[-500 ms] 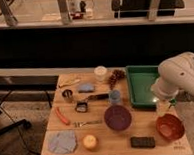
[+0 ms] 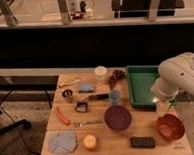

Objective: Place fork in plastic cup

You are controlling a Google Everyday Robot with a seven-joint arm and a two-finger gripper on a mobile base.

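The spread, empty claw (image 2: 163, 106) at frame right may pick the orange-red stick (image 2: 62, 116), not the thin silver metal fork (image 2: 88, 123) nearby.

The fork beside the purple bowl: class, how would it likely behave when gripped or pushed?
The fork looks thin and metal, so probably stiff and light. Lying flat on the table, it would likely slide rather than roll, and be awkward to pinch. The gripper hangs far off, by the green tray.
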